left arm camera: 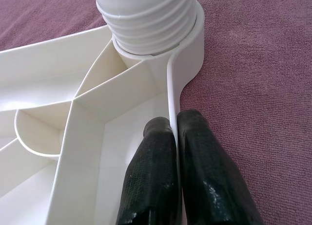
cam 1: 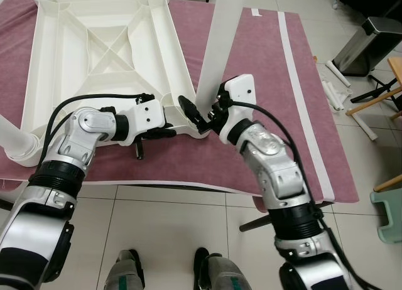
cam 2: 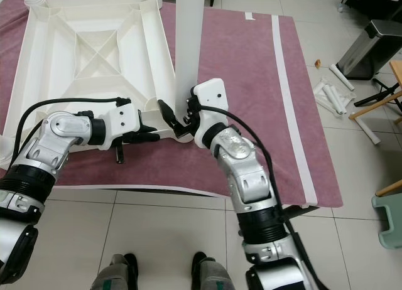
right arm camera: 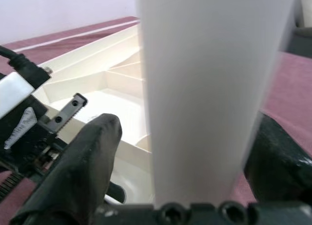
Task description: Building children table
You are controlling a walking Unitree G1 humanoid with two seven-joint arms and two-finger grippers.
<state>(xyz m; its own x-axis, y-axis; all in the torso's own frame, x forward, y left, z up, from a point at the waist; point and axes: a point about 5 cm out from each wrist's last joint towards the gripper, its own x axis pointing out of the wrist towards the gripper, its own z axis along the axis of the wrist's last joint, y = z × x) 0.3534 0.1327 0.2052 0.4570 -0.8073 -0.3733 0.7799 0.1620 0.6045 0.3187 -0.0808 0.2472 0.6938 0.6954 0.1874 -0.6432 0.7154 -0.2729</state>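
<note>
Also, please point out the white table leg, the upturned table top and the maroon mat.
white table leg [cam 1: 221, 45], left eye view, mid shaft
upturned table top [cam 1: 75, 64], left eye view, ribbed underside
maroon mat [cam 1: 264, 64], left eye view, bare part

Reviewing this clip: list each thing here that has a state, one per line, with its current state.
Table top: upside down on the maroon mat, ribbed underside up.
Table leg: upright, threaded end in the near corner socket.
Left gripper: shut on the table top's rim.
Right gripper: shut on the table leg, near its base.
Spare legs: lying on the tiled floor.
</note>
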